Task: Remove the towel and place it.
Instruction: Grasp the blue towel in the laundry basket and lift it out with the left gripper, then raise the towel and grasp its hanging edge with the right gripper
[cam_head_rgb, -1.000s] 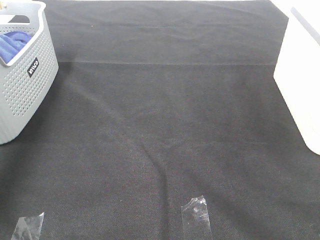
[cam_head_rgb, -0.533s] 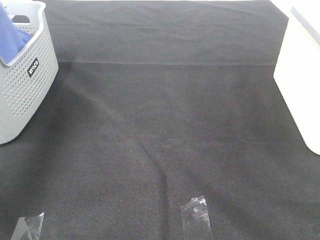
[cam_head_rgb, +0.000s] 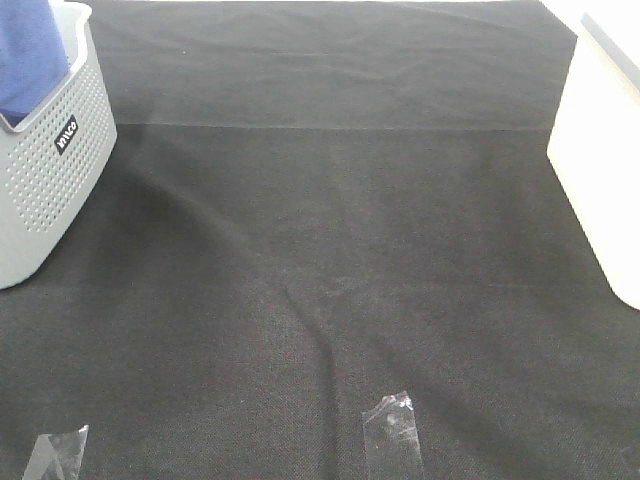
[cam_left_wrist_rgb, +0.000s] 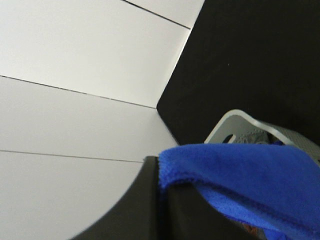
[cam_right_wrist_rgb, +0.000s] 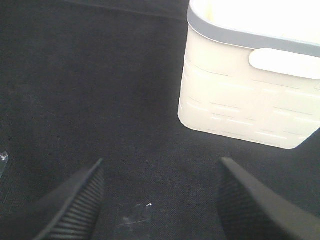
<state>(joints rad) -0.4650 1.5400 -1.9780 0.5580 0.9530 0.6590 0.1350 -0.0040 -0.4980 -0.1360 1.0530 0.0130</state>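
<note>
The royal-blue towel hangs lifted above the grey perforated basket at the far left, its upper part cut off by the top edge of the high view. In the left wrist view the towel is pinched in my left gripper, with the basket's rim below it. The left gripper itself is out of the high view. My right gripper is open and empty above the black table cloth; it does not show in the high view.
A cream basket stands at the right edge and shows ahead of the right gripper. Two pieces of clear tape lie on the black cloth near the front edge. A white wall is behind the grey basket.
The towel has risen from lying inside the grey basket to hanging above its rim. Nothing else has moved.
</note>
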